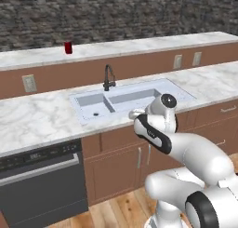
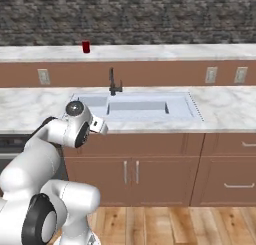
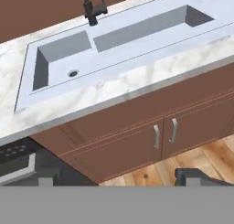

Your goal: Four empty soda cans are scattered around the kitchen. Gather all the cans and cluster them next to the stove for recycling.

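Note:
One red soda can (image 1: 68,47) (image 2: 86,47) stands upright on the raised back ledge, behind and to the left of the faucet. The stove is out of view. My arm is folded low in front of the sink cabinet, well short of the can. In the hand view my gripper (image 3: 121,177) is open, its two dark fingertips (image 3: 196,175) wide apart with nothing between them. It looks down over the counter edge, the sink and the cabinet doors.
A double-basin sink (image 1: 95,113) (image 2: 192,106) (image 3: 27,88) with a dark faucet (image 1: 108,78) (image 2: 113,82) (image 3: 93,9) is set in the marble counter (image 1: 32,122). A dishwasher (image 1: 42,180) sits lower left. Cabinet doors (image 3: 164,131) and wooden floor lie below.

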